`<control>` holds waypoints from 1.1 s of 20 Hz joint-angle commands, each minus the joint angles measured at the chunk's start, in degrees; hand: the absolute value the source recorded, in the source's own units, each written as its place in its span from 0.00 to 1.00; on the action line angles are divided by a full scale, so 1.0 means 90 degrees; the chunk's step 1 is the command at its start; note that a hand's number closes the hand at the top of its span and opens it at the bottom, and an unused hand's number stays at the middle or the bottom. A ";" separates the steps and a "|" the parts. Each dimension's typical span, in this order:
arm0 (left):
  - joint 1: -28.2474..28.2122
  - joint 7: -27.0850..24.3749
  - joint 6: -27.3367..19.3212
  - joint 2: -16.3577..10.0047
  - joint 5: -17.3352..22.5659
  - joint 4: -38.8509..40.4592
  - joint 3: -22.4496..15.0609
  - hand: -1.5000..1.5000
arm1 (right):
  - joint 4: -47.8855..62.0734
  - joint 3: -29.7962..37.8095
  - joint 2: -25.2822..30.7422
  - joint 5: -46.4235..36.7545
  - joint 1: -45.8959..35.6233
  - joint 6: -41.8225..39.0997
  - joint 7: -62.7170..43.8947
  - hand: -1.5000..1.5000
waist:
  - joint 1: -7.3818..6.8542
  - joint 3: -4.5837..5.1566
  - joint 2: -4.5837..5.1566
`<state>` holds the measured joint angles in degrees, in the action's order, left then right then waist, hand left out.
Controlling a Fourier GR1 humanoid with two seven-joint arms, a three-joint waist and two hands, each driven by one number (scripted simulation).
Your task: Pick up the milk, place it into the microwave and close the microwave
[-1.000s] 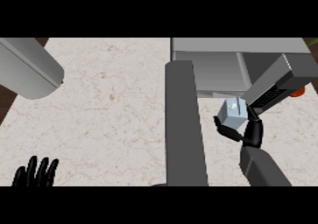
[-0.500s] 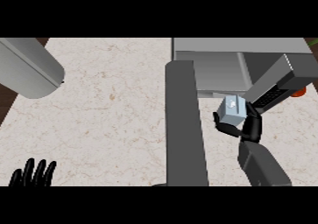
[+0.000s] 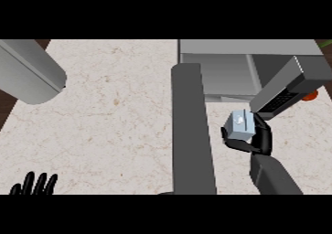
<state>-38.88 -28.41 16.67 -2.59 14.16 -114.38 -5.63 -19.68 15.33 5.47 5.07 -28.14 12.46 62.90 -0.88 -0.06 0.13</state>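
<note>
The milk (image 3: 240, 124) is a small pale blue-white carton held above the counter, just in front of the microwave (image 3: 249, 68). My right hand (image 3: 254, 139) is shut on it, fingers curled round its lower sides. The microwave stands at the back right with its cavity (image 3: 226, 75) showing. Its door (image 3: 194, 128) swings out toward me as a long grey slab left of the carton. My left hand (image 3: 34, 185) rests open at the lower left edge, fingers up.
A large grey cylinder (image 3: 23, 68) lies at the upper left over the counter's edge. An orange object (image 3: 311, 95) peeks out behind the microwave's right side. The speckled counter (image 3: 107, 123) spreads between the cylinder and the door.
My right hand has carried the milk slightly left and away from the microwave's opening. The left hand has stayed at the lower left edge.
</note>
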 commanded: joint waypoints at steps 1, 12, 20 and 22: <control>0.0061 0.0327 -0.0089 -0.0031 0.0233 -0.0205 0.0137 0.00 | -0.0653 -0.0211 -0.0045 -0.0044 0.0338 -0.0195 0.0312 1.00 | 0.0100 0.0008 -0.0033; -0.0419 -0.0124 0.0120 0.0151 -0.0191 -0.0075 -0.0386 0.00 | -0.4249 -0.1212 0.0102 -0.0288 0.2400 -0.0041 -0.1699 1.00 | 0.0156 0.0018 -0.0061; -0.0123 0.0292 -0.0048 -0.0007 0.0250 -0.0254 0.0154 0.00 | -0.6530 -0.1916 -0.0209 0.0401 0.3747 -0.1145 -0.2693 1.00 | 0.0153 0.0011 -0.0035; -0.0378 -0.0102 -0.0036 0.0177 -0.0115 -0.0201 -0.0144 0.00 | -0.7032 -0.2016 -0.0368 0.0560 0.3710 -0.1105 -0.2996 1.00 | 0.0110 0.0011 -0.0040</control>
<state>-41.82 -27.97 16.89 -2.07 14.58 -116.59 -6.02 -75.79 -1.21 3.51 6.75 3.48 5.27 40.36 0.46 0.07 -0.31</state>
